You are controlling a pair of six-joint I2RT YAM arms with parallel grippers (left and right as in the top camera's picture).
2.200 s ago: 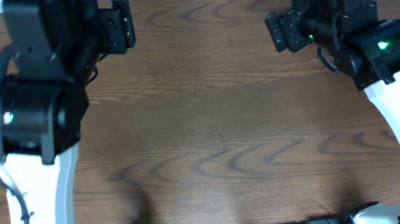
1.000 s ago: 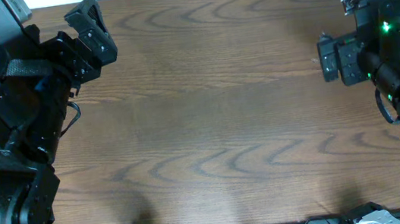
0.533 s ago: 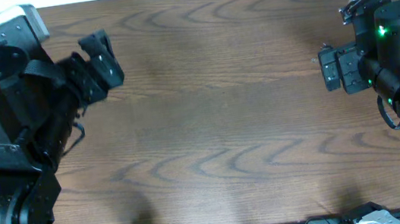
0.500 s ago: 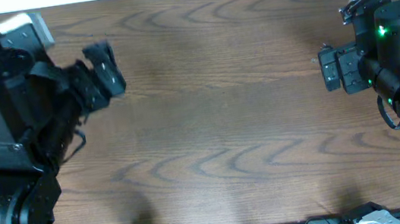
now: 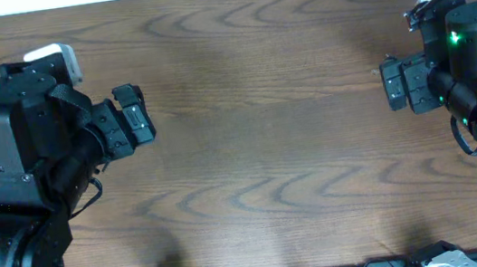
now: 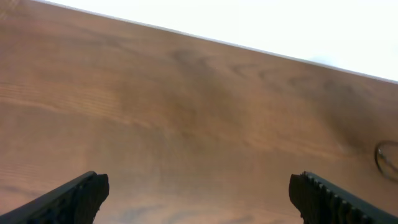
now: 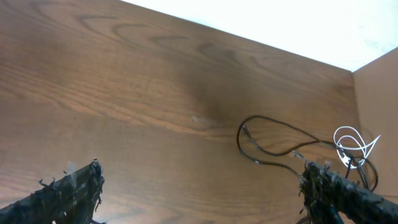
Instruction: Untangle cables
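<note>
Grained wood table (image 5: 268,148); thin, looping cables (image 7: 291,154).

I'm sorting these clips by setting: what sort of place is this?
Probably a robotics lab or test bench: a left arm and a right arm mounted at a wood-grain table, with thin cables lying loose on it.

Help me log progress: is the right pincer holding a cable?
No, the right pincer is open and empty; the black cable lies on the table beyond it.
</note>
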